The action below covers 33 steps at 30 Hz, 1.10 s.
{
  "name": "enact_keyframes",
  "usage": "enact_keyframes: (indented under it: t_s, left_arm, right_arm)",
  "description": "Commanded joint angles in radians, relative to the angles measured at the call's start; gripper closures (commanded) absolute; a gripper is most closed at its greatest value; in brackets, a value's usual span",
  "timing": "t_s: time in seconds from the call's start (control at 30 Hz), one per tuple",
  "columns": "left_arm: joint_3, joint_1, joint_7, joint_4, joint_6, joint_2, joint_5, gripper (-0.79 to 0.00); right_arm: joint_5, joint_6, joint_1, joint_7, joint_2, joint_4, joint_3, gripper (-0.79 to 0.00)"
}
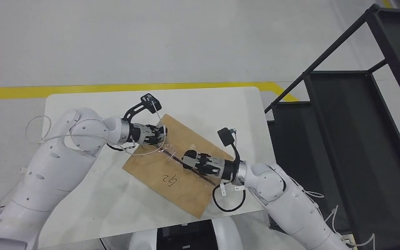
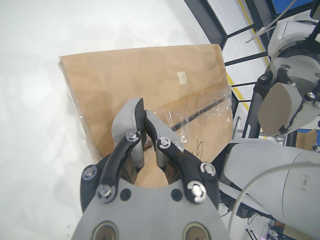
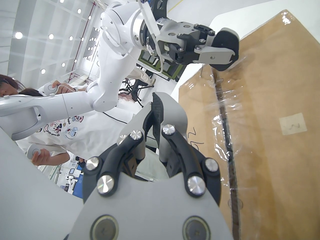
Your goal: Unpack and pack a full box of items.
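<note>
The sealed box (image 1: 164, 181) lay flat on the counter (image 1: 212, 106), its taped seam (image 2: 200, 112) running from arm to arm. The left gripper (image 2: 144, 119), fingers clenched, met one seam end, perhaps nipping tape. The right gripper (image 3: 155, 118), also clenched, hung near the seam's middle.

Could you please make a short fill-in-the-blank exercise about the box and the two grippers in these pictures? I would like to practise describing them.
1. The cardboard box lies on a ___ table.
2. Its top flaps are ___, with clear tape along the seam between them.
3. The left gripper and the right gripper are over the box, and both have their jaws ___.

Missing words: white; closed; shut
</note>
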Motion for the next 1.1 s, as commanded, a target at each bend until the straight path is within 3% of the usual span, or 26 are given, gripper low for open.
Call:
enact_keyframes:
  t_s: [0.0, 0.6, 0.63, 0.67, 0.7, 1.07]
  left_arm:
    - [0.000, -0.001, 0.001, 0.000, 0.002, 0.000, 0.003, 0.000]
    - [-0.079, 0.038, 0.025, -0.053, -0.005, 0.020, 0.009, 0.000]
    - [-0.085, 0.041, 0.026, -0.061, 0.002, 0.022, 0.029, -0.166]
    - [-0.090, 0.046, 0.030, -0.069, 0.011, 0.024, 0.047, -0.628]
    - [-0.094, 0.051, 0.032, -0.077, 0.016, 0.026, 0.057, -0.785]
    - [-0.104, 0.073, 0.026, -0.117, 0.036, 0.033, 0.112, -0.785]
  right_arm:
    - [-0.004, 0.009, -0.003, 0.014, 0.001, -0.003, -0.002, 0.000]
    - [-0.019, 0.213, -0.087, 0.125, 0.025, -0.040, 0.029, 0.000]
    - [-0.024, 0.221, -0.087, 0.122, 0.024, -0.038, 0.025, 0.000]
    - [-0.027, 0.225, -0.086, 0.119, 0.024, -0.036, 0.021, 0.000]
    - [-0.028, 0.227, -0.084, 0.116, 0.023, -0.034, 0.017, 0.000]
    - [-0.032, 0.223, -0.068, 0.095, 0.019, -0.007, -0.010, 0.000]
